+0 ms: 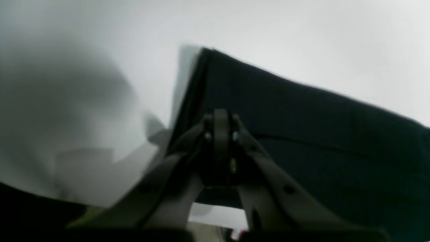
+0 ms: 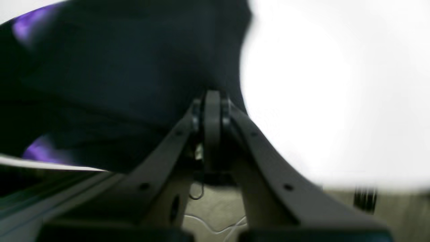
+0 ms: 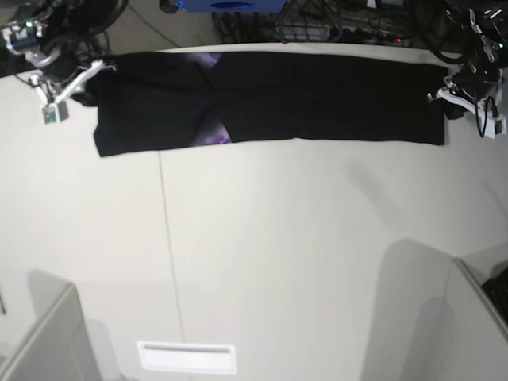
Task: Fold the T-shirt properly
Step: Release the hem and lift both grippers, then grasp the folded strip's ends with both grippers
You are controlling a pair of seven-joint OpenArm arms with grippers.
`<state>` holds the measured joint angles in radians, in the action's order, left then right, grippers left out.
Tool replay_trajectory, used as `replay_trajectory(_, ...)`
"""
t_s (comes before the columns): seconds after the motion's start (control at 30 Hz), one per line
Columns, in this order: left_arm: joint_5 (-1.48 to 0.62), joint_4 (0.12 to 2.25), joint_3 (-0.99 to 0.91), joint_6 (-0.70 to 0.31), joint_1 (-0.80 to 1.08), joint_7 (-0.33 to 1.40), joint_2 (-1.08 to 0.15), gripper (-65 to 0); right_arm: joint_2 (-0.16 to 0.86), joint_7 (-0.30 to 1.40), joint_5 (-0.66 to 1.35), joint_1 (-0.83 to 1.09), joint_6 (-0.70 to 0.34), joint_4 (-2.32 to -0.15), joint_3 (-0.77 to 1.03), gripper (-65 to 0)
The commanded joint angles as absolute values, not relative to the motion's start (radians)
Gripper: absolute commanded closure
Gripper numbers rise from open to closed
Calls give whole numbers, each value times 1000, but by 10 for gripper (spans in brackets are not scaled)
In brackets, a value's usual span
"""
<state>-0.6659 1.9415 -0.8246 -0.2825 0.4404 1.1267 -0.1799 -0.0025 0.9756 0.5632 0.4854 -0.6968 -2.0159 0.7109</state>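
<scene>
While the black T-shirt (image 3: 317, 99) lies folded into a long band across the far edge of the white worktop (image 3: 278, 254), the left tool (image 1: 220, 116) is pressed together on the cloth at one end and the right tool (image 2: 211, 97) pinches the other end. Purple print (image 3: 213, 128) shows where folded layers meet, nearer the right tool.

Both wrist views are blurred. The T-shirt (image 2: 117, 84) runs past the right wrist view's left edge, its purple print a smear. Whether either pincer grips cloth, I can't tell.
</scene>
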Motion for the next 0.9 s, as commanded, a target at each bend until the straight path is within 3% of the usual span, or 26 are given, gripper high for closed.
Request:
replay_trajectory(0.0, -674, 1940, -805, -278, 440, 1113, -194, 0, 5, 955, 579, 489, -698, -2029, 693, 0)
replay_trajectory(0.17, -662, 1863, -716, -274, 432, 1107, -196, 0, 1, 952, 440, 423, -698, -1943, 599, 0)
replay_trajectory(0.4, -372, 1702, -599, -274, 410, 969, -173, 0, 4, 944, 357, 358, -698, -1802, 595, 0)
replay_trajectory(0.6, -360, 1560, -552, -274, 317, 923, -171, 0, 36, 875, 355, 286, -698, -1620, 590, 0)
replay_trajectory(0.87, -351, 1549, -536, -272, 231, 926, -131, 0, 99, 811, 355, 148, -698, -1438, 596, 0)
